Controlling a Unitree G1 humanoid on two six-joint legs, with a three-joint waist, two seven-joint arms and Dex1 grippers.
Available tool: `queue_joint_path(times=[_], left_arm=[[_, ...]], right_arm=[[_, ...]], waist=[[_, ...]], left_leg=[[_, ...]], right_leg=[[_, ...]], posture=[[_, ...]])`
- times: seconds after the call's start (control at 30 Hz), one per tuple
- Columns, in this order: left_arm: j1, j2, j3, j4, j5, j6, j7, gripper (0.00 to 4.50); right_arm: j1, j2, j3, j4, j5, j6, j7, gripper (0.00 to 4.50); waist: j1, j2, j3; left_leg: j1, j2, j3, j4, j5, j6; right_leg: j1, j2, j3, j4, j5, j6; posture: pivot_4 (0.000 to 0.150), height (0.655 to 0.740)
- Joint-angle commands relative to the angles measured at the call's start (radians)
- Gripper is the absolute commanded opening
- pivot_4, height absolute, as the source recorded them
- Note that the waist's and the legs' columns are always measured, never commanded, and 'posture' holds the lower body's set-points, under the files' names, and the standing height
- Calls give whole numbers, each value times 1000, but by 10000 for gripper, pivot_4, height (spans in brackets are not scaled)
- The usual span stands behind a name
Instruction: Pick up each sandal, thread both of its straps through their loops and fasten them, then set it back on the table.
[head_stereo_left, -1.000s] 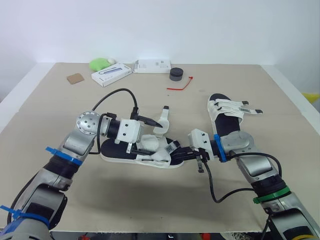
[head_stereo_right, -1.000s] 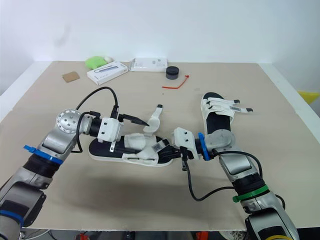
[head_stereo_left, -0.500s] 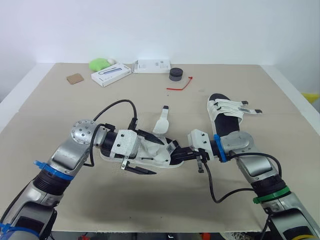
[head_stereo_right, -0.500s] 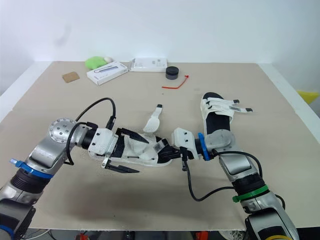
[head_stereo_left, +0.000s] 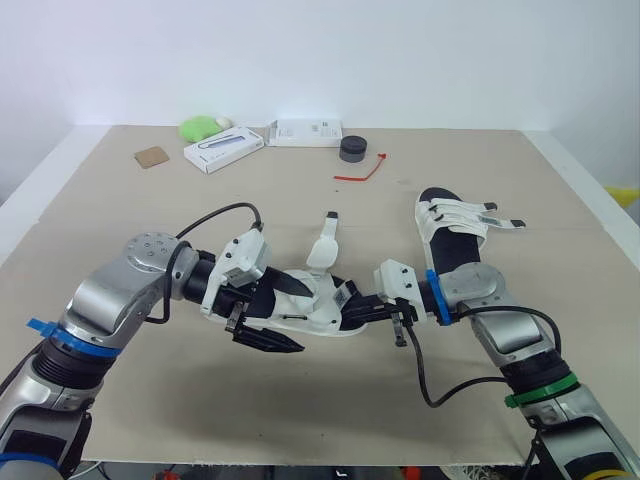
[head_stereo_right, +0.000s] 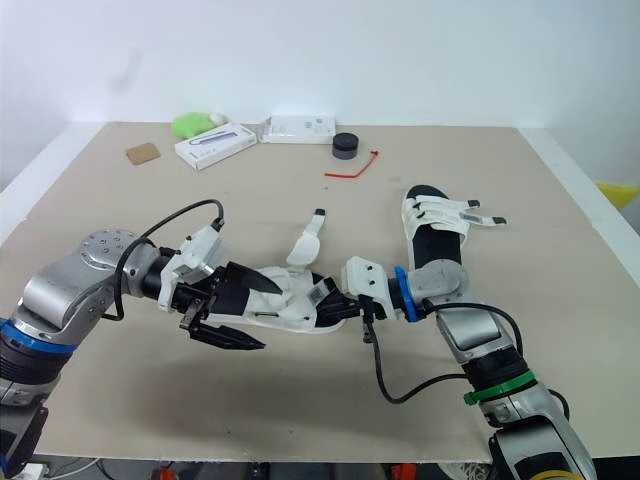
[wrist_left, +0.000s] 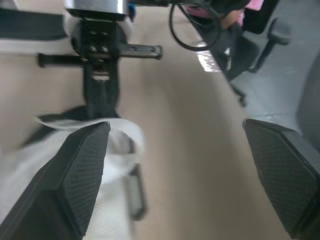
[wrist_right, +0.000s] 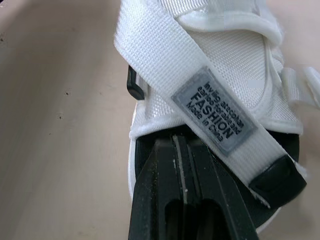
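A beige tabletop (head_stereo_left: 300, 410) stands before a plain white wall. Along its far edge, from left to right, lie a brown cardboard piece (head_stereo_left: 151, 157), a green object (head_stereo_left: 200, 127), a white box with a blue print (head_stereo_left: 222, 149), a second white box (head_stereo_left: 306, 132), a small black round container (head_stereo_left: 351, 149) and a red tie (head_stereo_left: 362, 170).

Nearer, at left of centre, the left hand (head_stereo_left: 308, 320) reaches toward the heel end of the unfastened sandal (head_stereo_left: 315, 305). Its two black fingers (wrist_left: 75, 175) are spread wide apart and grip nothing: one lies above the sandal's white upper, the other hangs over the tabletop on the near side.

The unfastened sandal, white with a black footbed, lies at the centre, its length running left to right. One loose strap (head_stereo_left: 322, 240) stands upright from its far side. A second strap bearing a grey label (wrist_right: 217, 112) crosses the upper slantwise at the toe end.

The right hand (head_stereo_left: 352, 313) meets the sandal's toe end; its fingers (wrist_right: 180, 210) are pressed together over the black footbed just beneath the labelled strap.

At right, well apart, the second sandal (head_stereo_left: 448, 222) rests flat on the tabletop, white straps lying across it with their ends pointing right.
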Motion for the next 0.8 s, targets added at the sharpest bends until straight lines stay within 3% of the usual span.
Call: queue_joint_path(times=[0.03,0.43,0.8], left_arm=[[-29,13,-20,-17,4,32,-18,43812],[-193,-57,-153,114,82,164,-38,43812],[-250,-169,-165,190,62,289,-12,43812]], right_arm=[[-2,-1,-6,-23,6,-9,0,0],[-7,8,-6,-15,1,-14,-9,0],[-2,7,-8,-18,-2,-18,-18,0]], waist=[[0,0,0],[0,0,0],[0,0,0]], left_leg=[[0,0,0,0,0,0],[0,-1,1,0,0,0],[0,-1,0,0,0,0]], right_leg=[[0,0,0,0,0,0],[0,1,0,0,0,-1],[0,1,0,0,0,-1]], posture=[[1500,7400],[1500,7400],[1500,7400]])
